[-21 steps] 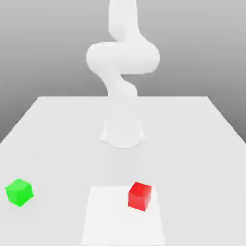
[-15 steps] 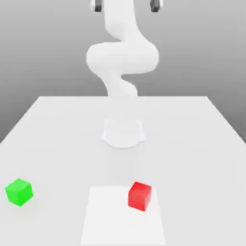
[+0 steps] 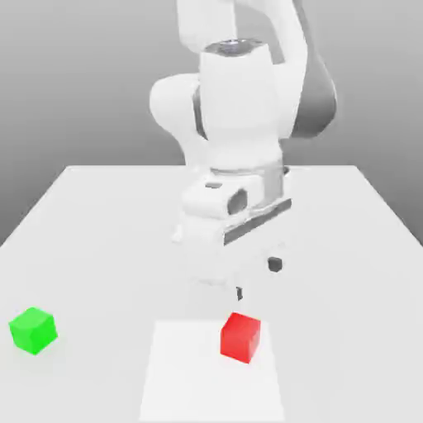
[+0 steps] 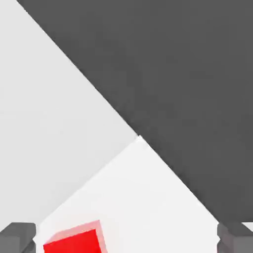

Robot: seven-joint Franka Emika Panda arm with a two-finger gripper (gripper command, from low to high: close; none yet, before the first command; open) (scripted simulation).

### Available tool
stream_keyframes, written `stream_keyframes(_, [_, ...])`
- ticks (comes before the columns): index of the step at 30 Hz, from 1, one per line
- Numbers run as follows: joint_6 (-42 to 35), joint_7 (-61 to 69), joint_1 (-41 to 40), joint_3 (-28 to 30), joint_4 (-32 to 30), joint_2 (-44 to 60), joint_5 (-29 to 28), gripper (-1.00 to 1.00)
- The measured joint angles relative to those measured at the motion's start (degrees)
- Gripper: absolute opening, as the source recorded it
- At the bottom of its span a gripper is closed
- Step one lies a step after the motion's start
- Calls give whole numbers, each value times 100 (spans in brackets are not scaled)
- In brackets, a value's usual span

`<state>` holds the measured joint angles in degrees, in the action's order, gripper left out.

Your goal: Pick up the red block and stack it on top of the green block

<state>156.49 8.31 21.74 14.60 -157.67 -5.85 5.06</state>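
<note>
You see bright, flat light washing the white arm (image 3: 240, 99) into the pale bench (image 3: 107, 240), with only faint shading beneath.

The desk (image 3: 99, 248) is a pale grey, flat top with straight edges, its far edge running level across the exterior view and its sides spreading wider toward the camera. A brighter white rectangular patch (image 3: 198, 380) lies on its near part. On that patch, toward the exterior view's right, sits the red block (image 3: 240, 338), turned at an angle, near the patch's far corner. The green block (image 3: 34, 331) rests directly on the grey surface, well apart from the patch, at the exterior view's left, also turned at an angle.
</note>
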Motion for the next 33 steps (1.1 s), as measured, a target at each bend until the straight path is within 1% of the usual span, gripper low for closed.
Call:
stream_keyframes(3, [315, 275, -4, -10, -299, 377, -441, 0])
stream_keyframes(5, [466, 380, -8, -22, -324, 558, -478, 0])
stream_keyframes(11, [924, 723, -40, -157, -224, 1105, -86, 0])
stream_keyframes(18, [1537, 1189, -450, -729, -153, 1850, 573, 0])
stream_keyframes(19, [1607, 1225, -518, -813, -150, 1934, 630, -100])
stream_keyframes(26, [1600, 1219, -530, -824, -149, 1939, 623, -100])
stream_keyframes(33, [1039, 775, -277, -407, -203, 1251, -17, -100])
